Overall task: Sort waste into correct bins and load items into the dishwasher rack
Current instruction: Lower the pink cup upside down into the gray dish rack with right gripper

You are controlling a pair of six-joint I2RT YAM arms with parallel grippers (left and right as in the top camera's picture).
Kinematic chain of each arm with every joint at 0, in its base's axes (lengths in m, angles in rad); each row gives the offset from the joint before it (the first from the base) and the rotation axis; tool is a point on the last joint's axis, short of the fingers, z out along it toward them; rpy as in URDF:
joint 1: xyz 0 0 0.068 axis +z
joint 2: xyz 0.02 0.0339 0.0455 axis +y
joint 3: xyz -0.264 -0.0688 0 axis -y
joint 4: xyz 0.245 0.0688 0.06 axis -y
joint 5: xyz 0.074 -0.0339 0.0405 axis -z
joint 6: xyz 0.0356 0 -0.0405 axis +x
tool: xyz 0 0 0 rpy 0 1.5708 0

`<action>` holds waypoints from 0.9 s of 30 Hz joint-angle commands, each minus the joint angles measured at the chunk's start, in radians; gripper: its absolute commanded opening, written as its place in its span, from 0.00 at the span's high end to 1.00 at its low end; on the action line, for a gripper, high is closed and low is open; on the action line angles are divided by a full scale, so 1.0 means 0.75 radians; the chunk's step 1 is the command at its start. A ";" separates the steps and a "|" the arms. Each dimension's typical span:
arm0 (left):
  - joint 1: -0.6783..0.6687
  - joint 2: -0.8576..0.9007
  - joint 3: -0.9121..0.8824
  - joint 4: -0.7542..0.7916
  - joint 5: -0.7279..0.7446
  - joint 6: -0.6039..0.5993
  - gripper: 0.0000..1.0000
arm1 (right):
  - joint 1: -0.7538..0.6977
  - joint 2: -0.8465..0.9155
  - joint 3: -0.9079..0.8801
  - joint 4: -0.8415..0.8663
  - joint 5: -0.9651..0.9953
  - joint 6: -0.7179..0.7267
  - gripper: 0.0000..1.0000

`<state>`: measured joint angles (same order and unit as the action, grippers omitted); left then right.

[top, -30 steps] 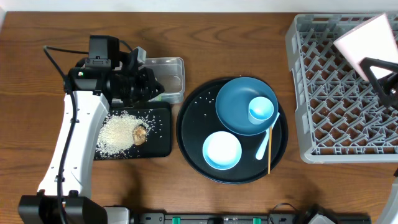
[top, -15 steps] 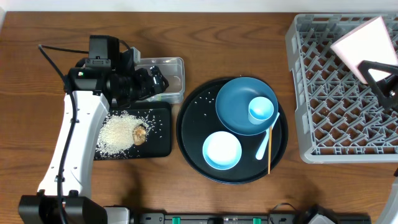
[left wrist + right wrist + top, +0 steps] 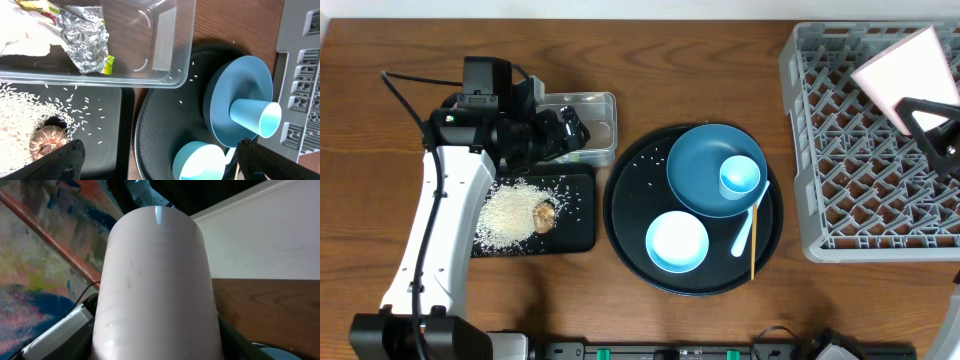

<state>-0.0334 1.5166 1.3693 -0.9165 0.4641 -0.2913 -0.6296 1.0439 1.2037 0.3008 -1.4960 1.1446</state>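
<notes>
The left hand [image 3: 565, 133] hangs wide open over the wrappers [image 3: 82, 37] in the clear tub [image 3: 601, 98], while the right hand [image 3: 932, 118] holds the pinkish-white cup [image 3: 905, 62] tilted above the dishwasher rack [image 3: 798, 150] beneath it; I'd tip it mouth-down and seat it in one cell before releasing.

Overhead top-down; left wrist close over tub [image 3: 165, 50].
</notes>
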 commanded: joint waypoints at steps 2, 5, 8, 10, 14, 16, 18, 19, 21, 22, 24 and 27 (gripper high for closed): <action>0.006 -0.002 0.003 -0.004 -0.012 0.008 0.02 | 0.021 -0.007 0.029 0.001 -0.001 0.014 0.65; 0.006 -0.002 0.003 -0.004 -0.012 0.008 0.02 | 0.050 -0.007 0.029 -0.018 0.039 -0.013 0.64; 0.006 -0.002 0.003 -0.004 -0.012 0.008 0.02 | 0.167 -0.025 0.029 -0.025 0.119 -0.035 0.64; 0.006 -0.002 0.003 -0.004 -0.012 0.008 0.02 | 0.243 -0.032 0.029 -0.085 0.185 -0.081 0.63; 0.006 -0.002 0.003 -0.004 -0.012 0.008 0.02 | 0.329 -0.059 0.029 -0.394 0.337 -0.296 0.64; 0.006 -0.002 0.003 -0.004 -0.012 0.008 0.02 | 0.343 -0.085 0.030 -0.609 0.450 -0.461 0.63; 0.006 -0.002 0.003 -0.004 -0.012 0.008 0.02 | 0.345 -0.123 0.030 -0.836 0.602 -0.643 0.63; 0.006 -0.002 0.003 -0.004 -0.012 0.008 0.02 | 0.345 -0.139 0.031 -0.923 0.672 -0.714 0.63; 0.006 -0.002 0.003 -0.004 -0.012 0.008 0.02 | 0.345 -0.166 0.038 -1.085 0.808 -0.861 0.63; 0.006 -0.002 0.003 -0.004 -0.012 0.008 0.02 | 0.345 -0.173 0.047 -1.167 0.874 -0.933 0.63; 0.006 -0.002 0.003 -0.004 -0.012 0.008 0.02 | 0.346 -0.172 0.078 -1.326 1.000 -1.062 0.63; 0.006 -0.002 0.003 -0.004 -0.012 0.008 0.02 | 0.371 -0.148 0.135 -1.556 1.264 -1.219 0.63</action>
<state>-0.0334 1.5166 1.3689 -0.9165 0.4637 -0.2913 -0.3752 0.9230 1.2564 -0.8078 -0.8047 0.4503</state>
